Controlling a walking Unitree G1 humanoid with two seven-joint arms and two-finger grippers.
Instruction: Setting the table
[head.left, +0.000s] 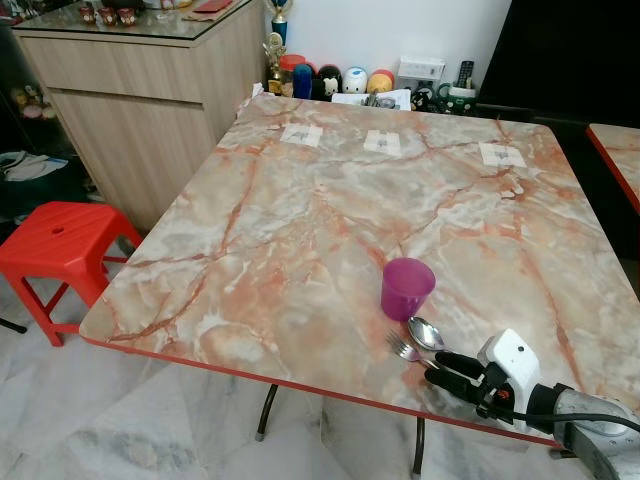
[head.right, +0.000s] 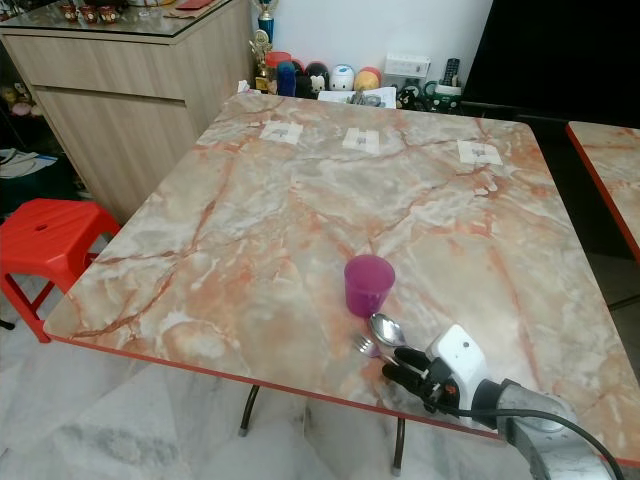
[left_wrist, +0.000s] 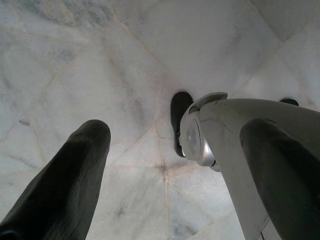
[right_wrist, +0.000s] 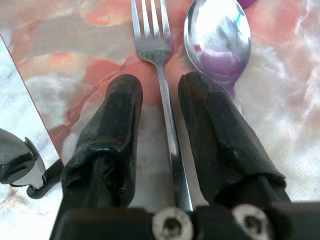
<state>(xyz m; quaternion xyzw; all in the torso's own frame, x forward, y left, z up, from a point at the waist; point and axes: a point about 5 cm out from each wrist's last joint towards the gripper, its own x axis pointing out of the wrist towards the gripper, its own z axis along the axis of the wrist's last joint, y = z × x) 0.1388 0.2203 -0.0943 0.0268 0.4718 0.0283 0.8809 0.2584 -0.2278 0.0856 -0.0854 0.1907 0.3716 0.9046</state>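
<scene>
Right wrist view: my right claw (right_wrist: 159, 150) rests on the marble worktop (head.left: 300, 220), fingers apart around the fork (right_wrist: 159, 70) handle. Spoon (right_wrist: 218, 37) lies beside it, purple cup (head.left: 407, 287) just beyond.

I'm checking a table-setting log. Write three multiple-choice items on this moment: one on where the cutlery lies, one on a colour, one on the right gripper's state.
1. Where do the fork and spoon lie?
A. On the red stool
B. On the table, just on the robot's side of the cup
C. On the wooden cabinet

2. What colour is the cup?
A. Purple
B. Green
C. White

3. How does the right gripper stand?
A. Closed on the cup
B. Hanging over the floor
C. Open, one finger on each side of the fork's handle

Answers: 1 B, both lie on the marble-patterned table by the cup; 2 A, the cup is purple; 3 C, the right wrist view shows gaps between handle and fingers.
</scene>
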